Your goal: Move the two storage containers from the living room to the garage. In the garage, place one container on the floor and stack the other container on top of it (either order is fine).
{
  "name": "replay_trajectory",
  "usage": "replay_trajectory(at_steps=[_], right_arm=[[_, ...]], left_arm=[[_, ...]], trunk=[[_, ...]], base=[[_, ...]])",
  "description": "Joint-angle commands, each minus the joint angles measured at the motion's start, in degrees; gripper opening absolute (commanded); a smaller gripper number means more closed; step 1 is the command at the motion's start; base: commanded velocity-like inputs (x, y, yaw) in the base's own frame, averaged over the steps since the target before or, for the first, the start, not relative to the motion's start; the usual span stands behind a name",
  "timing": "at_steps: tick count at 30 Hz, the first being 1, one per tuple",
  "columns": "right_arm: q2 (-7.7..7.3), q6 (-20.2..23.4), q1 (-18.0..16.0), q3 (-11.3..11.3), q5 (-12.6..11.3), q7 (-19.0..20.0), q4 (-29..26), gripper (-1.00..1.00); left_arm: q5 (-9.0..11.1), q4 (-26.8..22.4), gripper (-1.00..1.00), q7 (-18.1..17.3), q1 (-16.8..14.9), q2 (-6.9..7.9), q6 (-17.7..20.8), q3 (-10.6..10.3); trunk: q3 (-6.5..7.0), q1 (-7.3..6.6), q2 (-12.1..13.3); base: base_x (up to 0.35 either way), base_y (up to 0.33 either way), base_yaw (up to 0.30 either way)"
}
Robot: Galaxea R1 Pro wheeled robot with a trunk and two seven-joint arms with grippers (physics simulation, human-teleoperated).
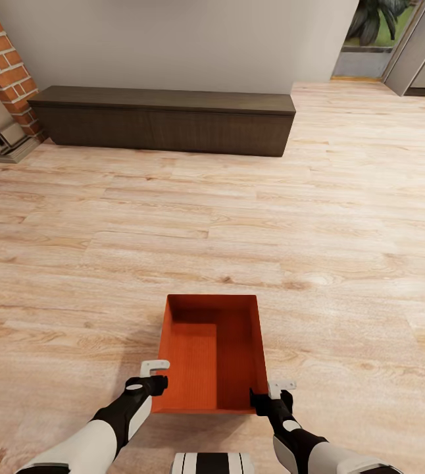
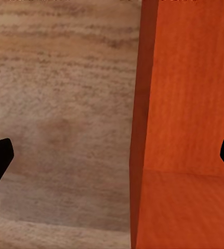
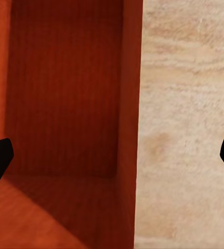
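On the living room's wood-plank floor (image 1: 344,217), one storage container (image 1: 212,355) is flanked by the left gripper (image 1: 154,376) and right gripper (image 1: 270,394), each spread astride a side wall.

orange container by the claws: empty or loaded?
Empty. The head view shows the storage container's bare orange bottom and inner walls; both wrist views show the same bare interior.

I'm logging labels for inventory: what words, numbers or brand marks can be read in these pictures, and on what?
None can be read. The storage container has plain orange-red walls, inside and out, with no print. The bench, the wood floor and the left gripper and right gripper carry no lettering either.
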Motion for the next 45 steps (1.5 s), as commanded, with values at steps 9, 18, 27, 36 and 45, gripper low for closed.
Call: replay_trajectory(at_steps=[9,18,27,36,45], right_arm=[[-0.03,-0.36,-0.03,0.48,-0.47,-0.20,0.06,1.00],[-0.05,0.00,-0.03,0.18,-0.78,-0.24,0.06,1.00],[-0.06,-0.46,-0.03,-0.47,-4.36,-0.29,0.06,1.00],[-0.06,-0.76,-0.03,-0.40,-4.19,-0.29,0.06,1.00],[-0.06,-0.80,-0.03,-0.40,-4.13,-0.29,0.06,1.00]], left_arm=[[0.15,-0.21,1.00,0.15,0.01,0.05,0.34,0.16],[0.16,-0.18,1.00,0.15,0.01,-0.03,0.34,0.16],[0.16,0.15,1.00,0.15,0.01,-0.27,0.34,0.16],[0.16,0.12,1.00,0.15,0.01,-0.30,0.34,0.16],[0.16,0.02,1.00,0.22,0.01,-0.30,0.34,0.20]], trunk=[[-0.03,-0.01,-0.01],[-0.03,-0.01,-0.01],[-0.03,-0.01,-0.01],[-0.03,-0.01,-0.01],[-0.03,-0.01,-0.01]], base=[[0.000,0.000,0.000],[0.000,0.000,0.000],[0.000,0.000,0.000],[0.000,0.000,0.000],[0.000,0.000,0.000]])
